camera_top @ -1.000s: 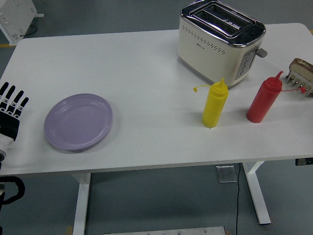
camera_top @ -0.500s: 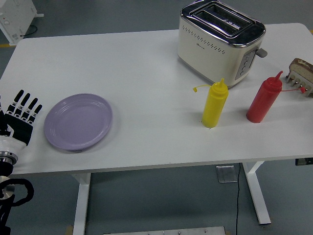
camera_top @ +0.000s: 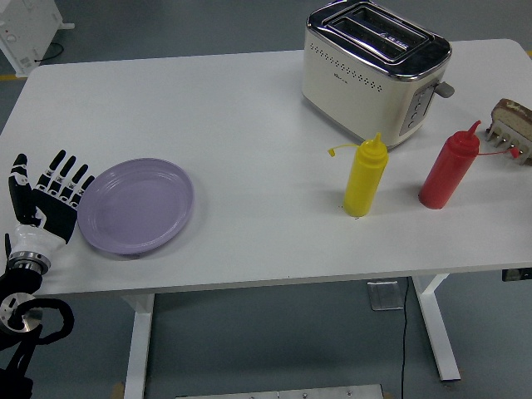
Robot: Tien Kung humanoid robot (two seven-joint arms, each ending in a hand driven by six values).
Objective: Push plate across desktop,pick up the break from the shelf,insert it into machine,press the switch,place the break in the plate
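Note:
A lilac plate (camera_top: 137, 205) lies on the left part of the white table (camera_top: 249, 108). My left hand (camera_top: 51, 198) stands at the plate's left rim with its fingers spread, fingertips touching or nearly touching the rim, holding nothing. A cream toaster (camera_top: 374, 70) with two empty slots stands at the back right, its lever on the right end. A slice of bread (camera_top: 515, 113) rests in a small rack (camera_top: 509, 135) at the far right edge. My right hand is out of view.
A yellow squeeze bottle (camera_top: 365, 176) and a red squeeze bottle (camera_top: 450, 168) stand in front of the toaster, between the plate and the bread rack. A white appliance (camera_top: 25, 29) sits on the floor beyond the table's far left corner.
My left hand has moved right from the table's left edge up to the plate's rim. The plate has shifted very slightly to the right.

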